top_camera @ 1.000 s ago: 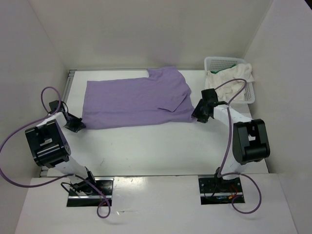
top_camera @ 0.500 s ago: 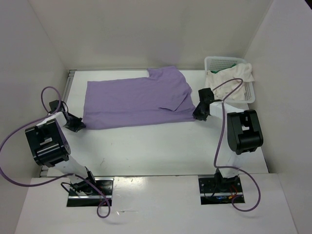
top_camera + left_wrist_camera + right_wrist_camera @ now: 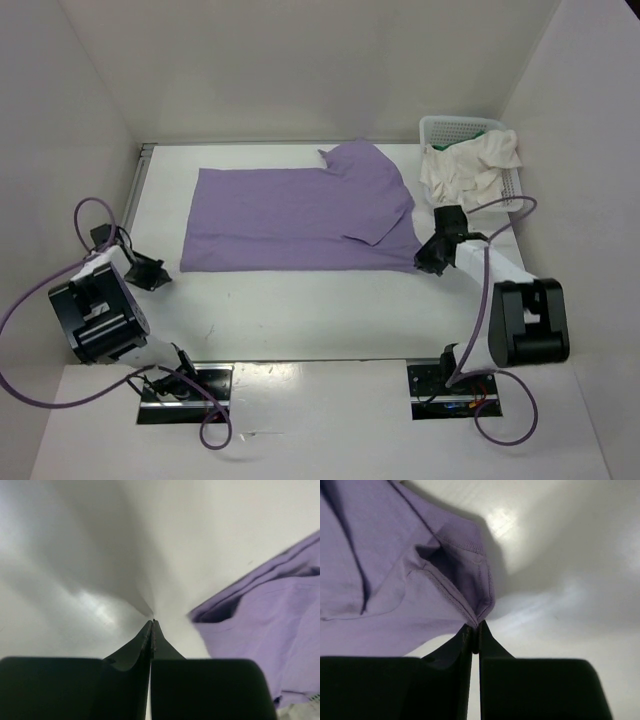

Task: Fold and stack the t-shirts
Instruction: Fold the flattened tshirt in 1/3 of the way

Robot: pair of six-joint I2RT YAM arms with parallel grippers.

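Observation:
The lavender t-shirt (image 3: 290, 215) lies folded in half lengthwise across the table. My right gripper (image 3: 428, 262) is shut on its near right collar end (image 3: 479, 611), and the cloth bunches up at the fingertips. My left gripper (image 3: 158, 275) is shut and empty, just left of the shirt's near left corner (image 3: 215, 612) and apart from it. An off-white t-shirt (image 3: 470, 168) hangs over the rim of the white mesh basket (image 3: 450, 126) at the back right. A bit of green t-shirt (image 3: 478, 135) shows inside the basket.
White walls close in the table on the left, back and right. The right arm's elbow (image 3: 530, 320) stands near the table's front right corner. The left arm's elbow (image 3: 98, 318) sits at the front left. Purple cables loop beside both arms.
The right gripper closed on the shirt's collar end and pulled it right and toward the near edge. The whole lavender shirt slid right, away from the left gripper, which drew back slightly.

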